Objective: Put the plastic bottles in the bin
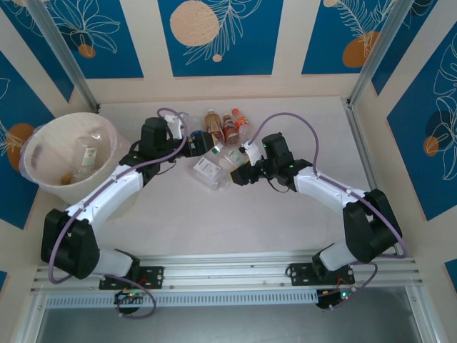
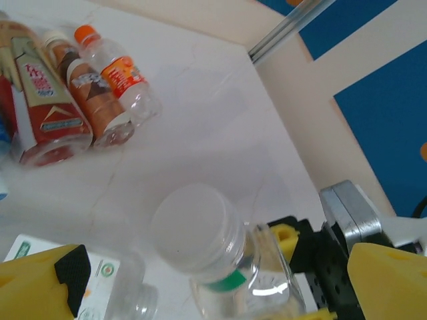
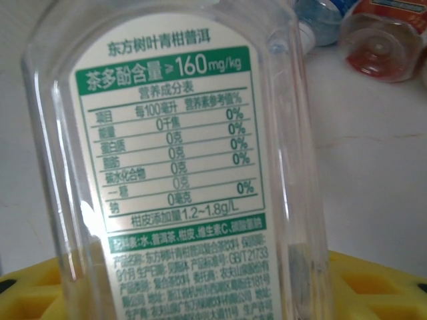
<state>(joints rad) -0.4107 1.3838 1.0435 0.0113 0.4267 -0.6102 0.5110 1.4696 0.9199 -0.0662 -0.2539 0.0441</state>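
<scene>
A: When viewed from above, bin [image 1: 68,153] at nine o'clock on the table [image 1: 285,214], loose bottles [image 1: 86,153] inside. Up closer?

B: From the right wrist, readable print on the green-label bottle [image 3: 173,133], pinched by the right claw [image 3: 213,303]. From the left wrist, its white cap [image 2: 197,230], centred between the spread fingers of the left claw [image 2: 213,293]; red and orange bottles [image 2: 73,93] at eleven o'clock.

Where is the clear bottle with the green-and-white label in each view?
Top external: green-labelled bottle, centre of the table between the arms.
Left wrist: the bottle bottom centre, white cap toward the camera.
Right wrist: the bottle close up, label across the frame.
Shared landmark: red-labelled bottles lying beyond it.
</scene>
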